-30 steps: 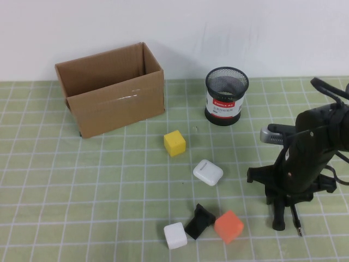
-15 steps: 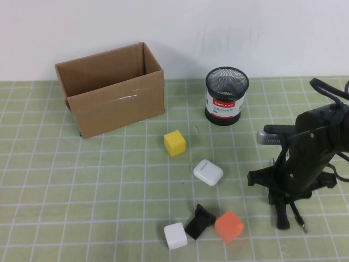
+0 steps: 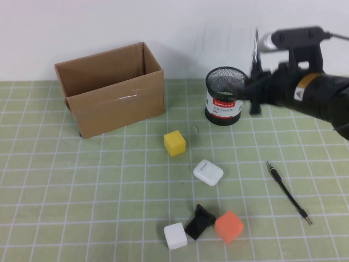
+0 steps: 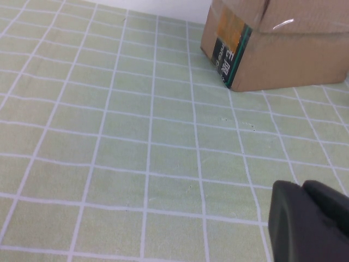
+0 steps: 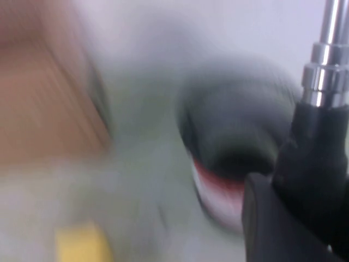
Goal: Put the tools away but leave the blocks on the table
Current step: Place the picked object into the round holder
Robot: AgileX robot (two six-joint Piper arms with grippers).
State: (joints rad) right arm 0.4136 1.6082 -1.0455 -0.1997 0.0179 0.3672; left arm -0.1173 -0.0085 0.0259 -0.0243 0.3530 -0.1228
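Note:
My right gripper (image 3: pixel 254 91) is raised just right of the black mesh cup (image 3: pixel 226 95), shut on the black-handled screwdriver (image 5: pixel 319 147), whose silver shaft (image 3: pixel 256 42) points up. The thin dark pen-like tool (image 3: pixel 288 192) lies on the table (image 3: pixel 82 191) at the front right. The yellow block (image 3: pixel 174 143) sits mid-table; the white block (image 3: pixel 175 236) and orange block (image 3: pixel 228 226) sit at the front. The scissors are out of view. My left gripper (image 4: pixel 305 221) hovers low over bare table near the box, fingers together and empty.
An open cardboard box (image 3: pixel 109 95) stands at the back left, also in the left wrist view (image 4: pixel 278 43). A rounded white case (image 3: pixel 208 172) lies mid-table. A small black angular object (image 3: pixel 199 221) sits between the white and orange blocks.
My right arm has lifted from the front right of the table and swung back to the mesh cup, carrying the screwdriver. The pen-like tool now lies uncovered on the table.

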